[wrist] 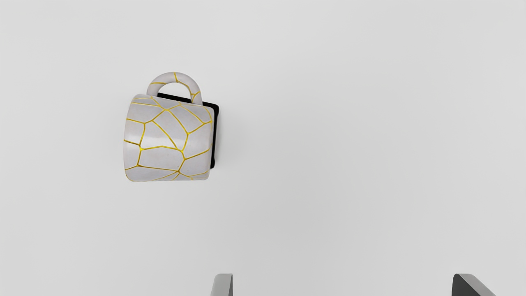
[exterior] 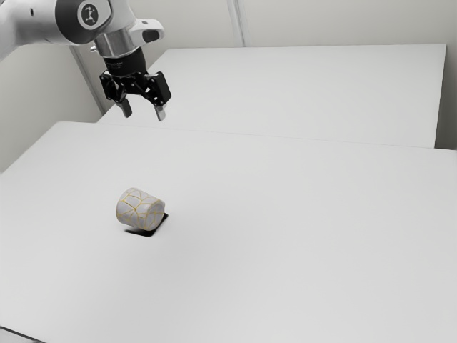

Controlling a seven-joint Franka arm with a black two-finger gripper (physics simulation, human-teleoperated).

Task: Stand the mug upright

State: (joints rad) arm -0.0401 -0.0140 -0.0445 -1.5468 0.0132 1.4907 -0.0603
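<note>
Mug point(wrist: 169, 137) lies sideways, partly covering flat black piece point(wrist: 216, 108) on table point(exterior: 300, 243).

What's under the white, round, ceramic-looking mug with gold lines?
A flat black patch peeks out from under the mug, on the smooth white table. Mat or shadow? I can't tell; the mug covers the rest.

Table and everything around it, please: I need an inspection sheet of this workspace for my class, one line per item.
Surface: white table, plain.
Job's things: white mug with gold crack-like lines, lying on its side, not yet upright; its handle points away from the gripper's fingers.
Clutter: black flat patch under the mug; shadow or object, cannot tell.
Gripper: black, open, raised above the table, holding nothing.
Cables: nothing seen.
Surroundings: pale walls; another white surface beyond the table.
</note>
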